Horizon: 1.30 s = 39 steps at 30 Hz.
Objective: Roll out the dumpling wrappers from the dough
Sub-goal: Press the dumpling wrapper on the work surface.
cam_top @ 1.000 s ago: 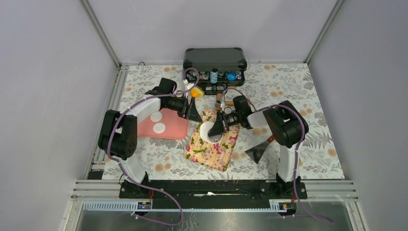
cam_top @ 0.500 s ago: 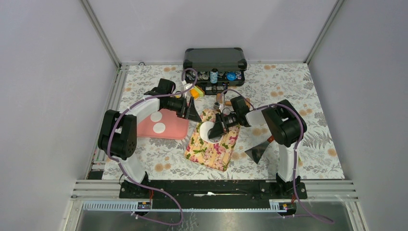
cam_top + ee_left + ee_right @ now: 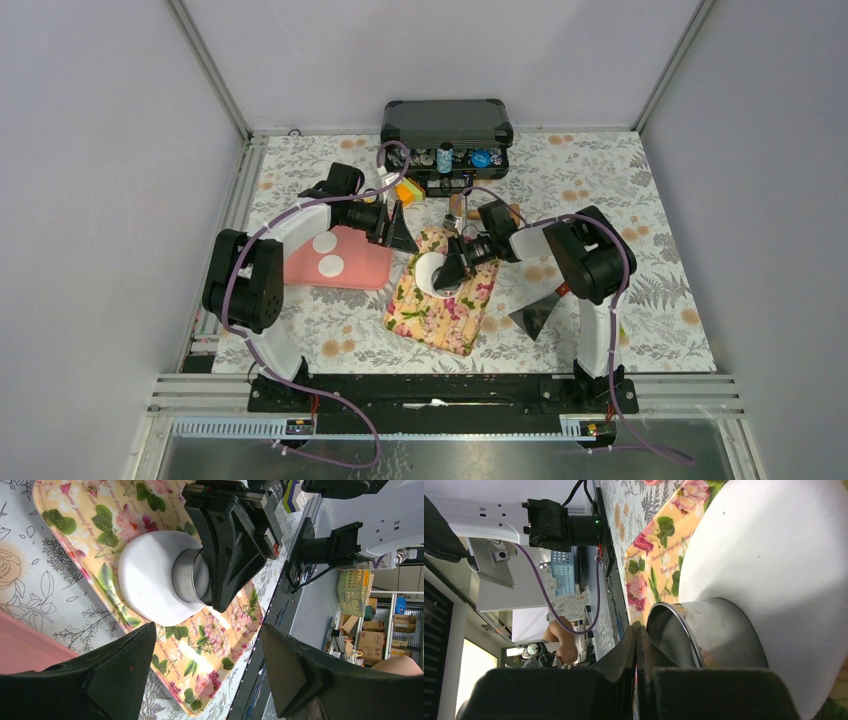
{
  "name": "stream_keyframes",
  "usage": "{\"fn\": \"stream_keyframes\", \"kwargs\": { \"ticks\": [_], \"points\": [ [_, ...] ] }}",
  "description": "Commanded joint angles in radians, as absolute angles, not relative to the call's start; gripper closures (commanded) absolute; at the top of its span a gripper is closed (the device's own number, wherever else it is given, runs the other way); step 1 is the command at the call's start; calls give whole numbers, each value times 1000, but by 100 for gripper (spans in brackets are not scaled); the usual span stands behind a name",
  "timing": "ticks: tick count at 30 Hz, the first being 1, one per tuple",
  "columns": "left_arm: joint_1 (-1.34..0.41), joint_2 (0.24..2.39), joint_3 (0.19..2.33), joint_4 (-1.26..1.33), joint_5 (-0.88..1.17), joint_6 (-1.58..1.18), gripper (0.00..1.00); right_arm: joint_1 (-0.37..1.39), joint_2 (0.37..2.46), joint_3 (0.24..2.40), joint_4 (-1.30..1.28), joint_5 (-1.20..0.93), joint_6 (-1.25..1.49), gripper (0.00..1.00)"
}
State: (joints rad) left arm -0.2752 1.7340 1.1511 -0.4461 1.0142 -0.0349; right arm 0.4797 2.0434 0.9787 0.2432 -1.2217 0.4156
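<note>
A flat white sheet of dough (image 3: 428,272) lies on a floral tray (image 3: 440,320). It also shows in the left wrist view (image 3: 145,580) and the right wrist view (image 3: 784,555). A round silver tin (image 3: 189,576) stands rim up on the sheet. My right gripper (image 3: 449,270) is shut, its closed fingertips resting against the tin (image 3: 719,630). My left gripper (image 3: 403,237) is open and empty, just left of the floral tray. Two dumpling wrappers (image 3: 325,243) (image 3: 331,266) lie on the pink tray (image 3: 365,268). I see no dough lumps.
An open black case (image 3: 446,135) with small items stands at the back. A small orange and green block (image 3: 405,190) lies beside it. A metal scraper (image 3: 535,312) lies right of the floral tray. Brown wooden pieces (image 3: 465,208) lie behind the right gripper.
My right gripper has hardly moved, with the tin on the dough sheet. The left arm has hardly moved.
</note>
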Motion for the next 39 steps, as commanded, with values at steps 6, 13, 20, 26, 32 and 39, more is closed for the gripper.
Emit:
{"fn": "stream_keyframes", "kwargs": {
  "ticks": [6,13,20,26,32,39],
  "points": [
    [-268,1683,1143,-403,1045,-32,20,489,2110,958,178,-1108,336,100],
    [-268,1700,1146,-393,1044,-42,20,492,2019,1065,82,-1127,314,100],
    [-268,1709,1158,-387,962,-70,14,504,1865,1142,41,-1195,357,78],
    [-276,1757,1263,-468,710,-109,1,503,1728,1212,-333,-1146,-36,35],
    [-342,1865,1413,-553,467,-134,1,505,1560,1138,-380,-955,-337,23],
    [-456,2006,1575,-607,245,-154,7,506,1440,1056,-294,-846,-615,19]
  ]
}}
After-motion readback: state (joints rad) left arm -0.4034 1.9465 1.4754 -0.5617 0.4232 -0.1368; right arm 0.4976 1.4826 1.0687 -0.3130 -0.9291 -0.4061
